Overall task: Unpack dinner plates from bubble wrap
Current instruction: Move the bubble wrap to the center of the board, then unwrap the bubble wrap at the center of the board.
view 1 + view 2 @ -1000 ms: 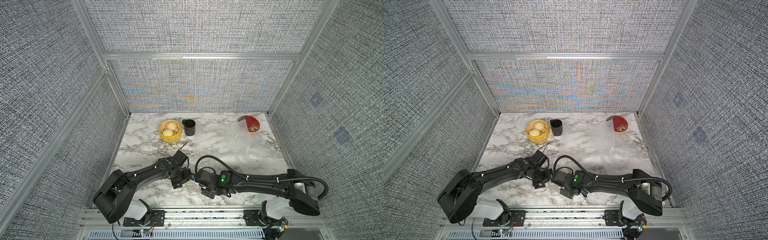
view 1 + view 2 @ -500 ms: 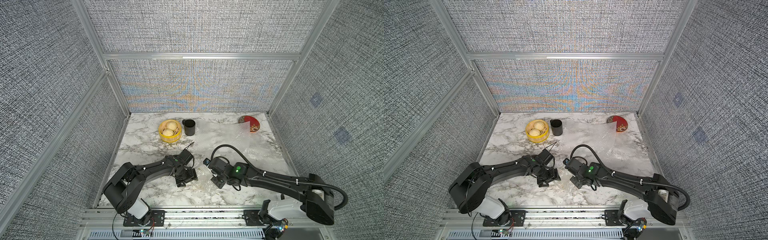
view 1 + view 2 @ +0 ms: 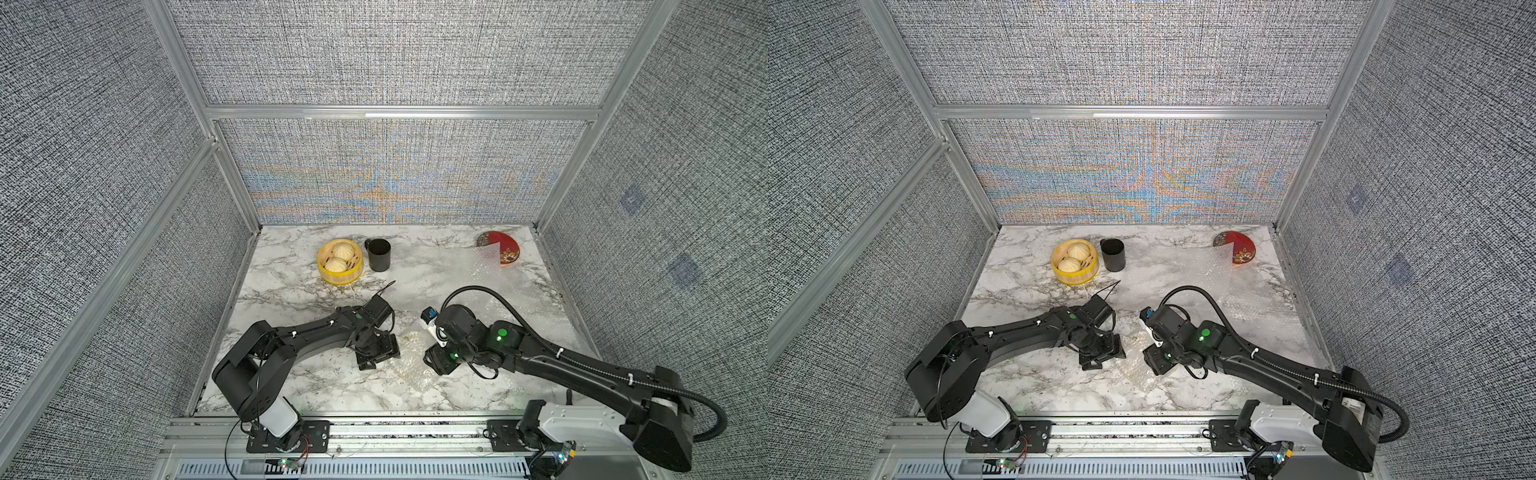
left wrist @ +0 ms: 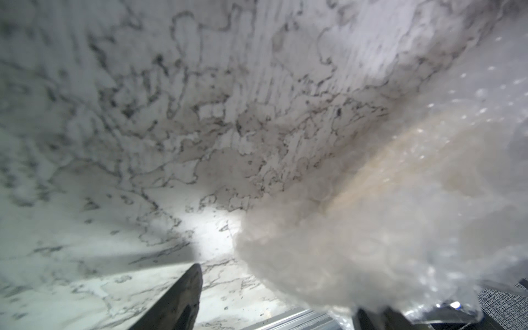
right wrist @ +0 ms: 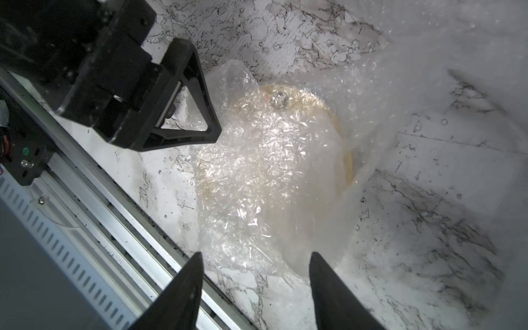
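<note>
Lying near the marble table's (image 3: 291, 386) six o'clock edge, a cream round plate (image 5: 337, 125) sits inside crumpled clear bubble wrap (image 5: 257, 177); left gripper (image 3: 380, 358) at its nine o'clock, jaws spread, one finger (image 5: 183, 138) against the wrap; right gripper (image 5: 255, 254) at three o'clock, released, empty; dark red patterned plate (image 3: 505, 247) far off at one o'clock.

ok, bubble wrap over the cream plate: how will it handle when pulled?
Probably floppy: the bubble wrap lies crumpled over the cream plate. Glossy film may slip in a claw. Wrapped past the rim, it may drag the plate.
</note>
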